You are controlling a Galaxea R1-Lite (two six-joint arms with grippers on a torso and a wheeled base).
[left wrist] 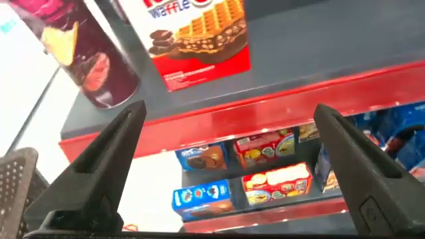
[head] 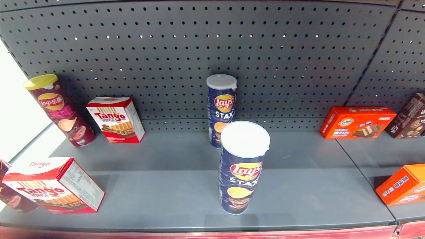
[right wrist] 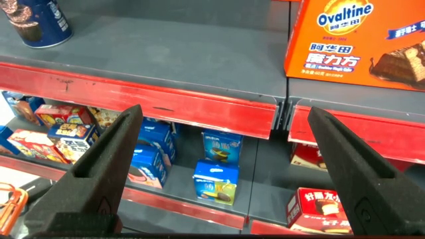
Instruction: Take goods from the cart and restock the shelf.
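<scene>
Shelf: the grey shelf deck is backed by a perforated panel and has a red edge strip along its front.
Front blue can: the front blue can stands upright at mid-deck near the front edge, lid on and label facing out.
Rear blue can: the rear blue can stands upright close to the back panel, directly behind the front one. I judge the two form one product row, set front to back.
Left group: a maroon can stands beside the rear wafer box. The front wafer box sits ahead of them, turned at an angle. Like goods appear to be grouped by column.
Right group: the rear orange box and a brown box lie at the back. The front orange box sits near the edge on the adjoining deck.
Left gripper: the left gripper has its jaws spread wide with nothing between them. It hangs below and in front of the edge strip, under the front wafer box.
Right gripper: the right gripper also has its jaws spread and empty, and it sits low before the edge strip.
Assessment: both arms are clear of the stock and carry nothing, so I judge the next item has yet to be fetched. Gaps in the rows leave room for it.
</scene>
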